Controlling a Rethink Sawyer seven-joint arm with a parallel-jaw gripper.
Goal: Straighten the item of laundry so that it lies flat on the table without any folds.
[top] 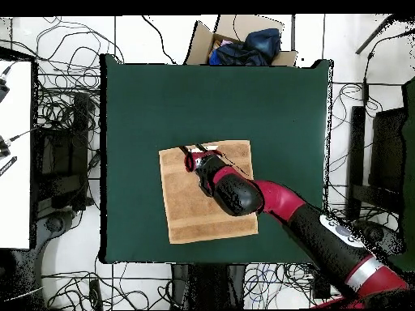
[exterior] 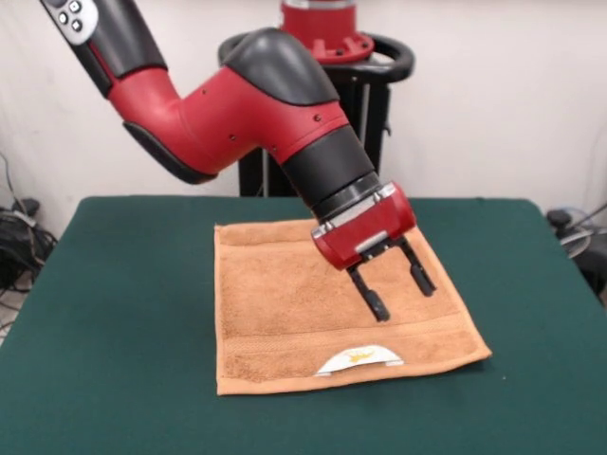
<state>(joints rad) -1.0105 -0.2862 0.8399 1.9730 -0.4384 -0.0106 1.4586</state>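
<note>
Scanning from the left in the front view, we see bare green surface [exterior: 123,313] first, then the towel [exterior: 285,303] near the middle, its left edge straight and its near-left corner square. It looks spread out in a single layer, a slightly skewed square, with the woven band running along the near side and the white label [exterior: 358,360] sitting at the near edge. We judge that it lies this way because the flattening is close to finished; only a slight lift along the near hem beside the label hints at any remaining unevenness.

Further right, the red arm [exterior: 247,104] comes down from the far left and tilts toward the towel's right half. Our claw [exterior: 400,289] hangs well above the cloth with its two black fingers [exterior: 372,296] clearly apart, holding nothing, and the tips are clear of the terry. Beyond the towel's near-right corner, the surface is bare again.
</note>
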